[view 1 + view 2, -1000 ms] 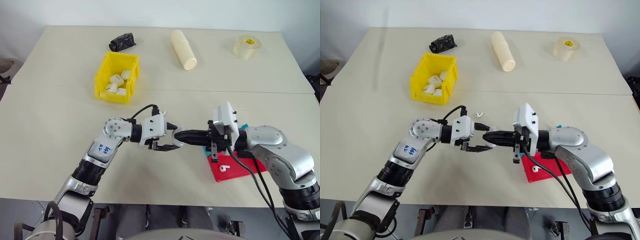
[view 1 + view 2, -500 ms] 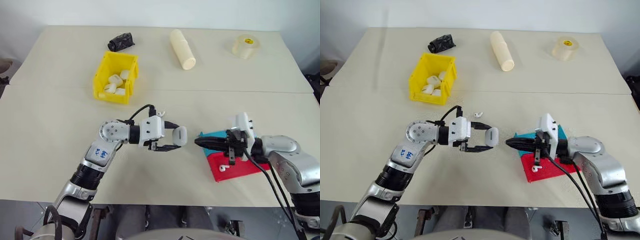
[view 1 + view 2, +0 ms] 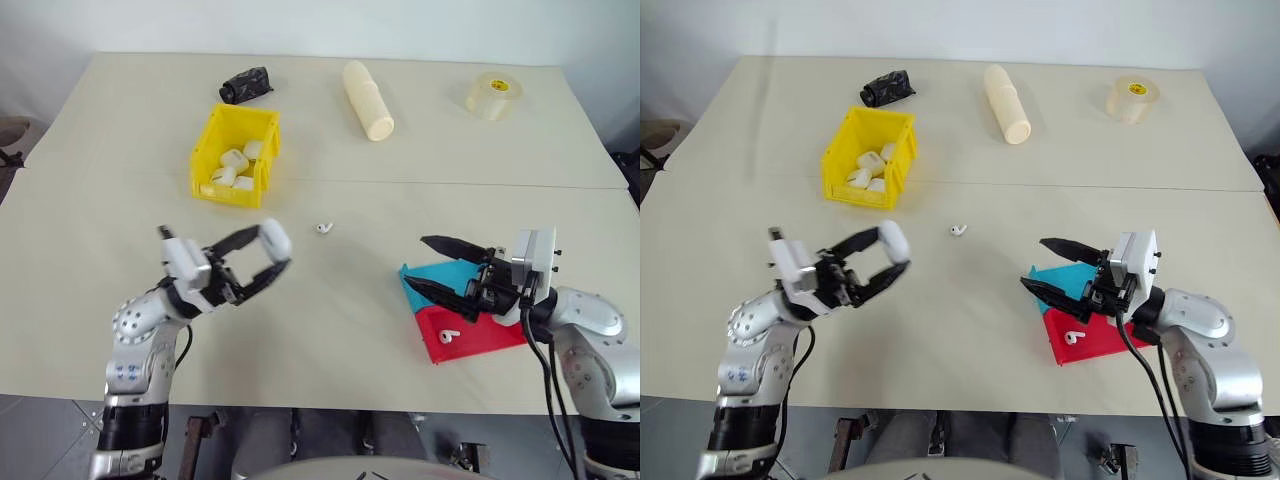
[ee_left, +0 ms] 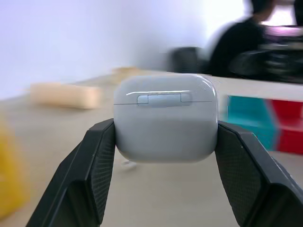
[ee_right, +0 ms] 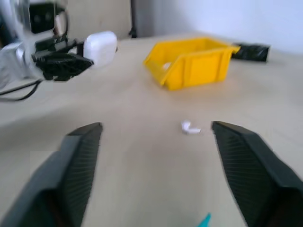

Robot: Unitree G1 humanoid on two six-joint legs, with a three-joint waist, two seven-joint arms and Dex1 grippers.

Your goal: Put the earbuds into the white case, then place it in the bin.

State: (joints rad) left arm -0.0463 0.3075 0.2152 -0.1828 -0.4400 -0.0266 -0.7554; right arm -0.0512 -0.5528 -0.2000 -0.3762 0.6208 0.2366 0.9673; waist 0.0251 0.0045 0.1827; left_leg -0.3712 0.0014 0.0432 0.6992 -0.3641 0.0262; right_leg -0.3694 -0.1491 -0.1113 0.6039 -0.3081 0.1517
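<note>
Bin [image 3: 236,156] holds white cases; left gripper [image 3: 268,253], clamping the case [image 4: 165,117], moved left, right gripper [image 3: 428,265] spread apart.

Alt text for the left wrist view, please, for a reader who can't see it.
Two black fingers of the left gripper clamp a closed white case by its sides, hinge facing the camera. Behind it lie a blurred beige table, a cream cylinder and blue and red trays.
</note>
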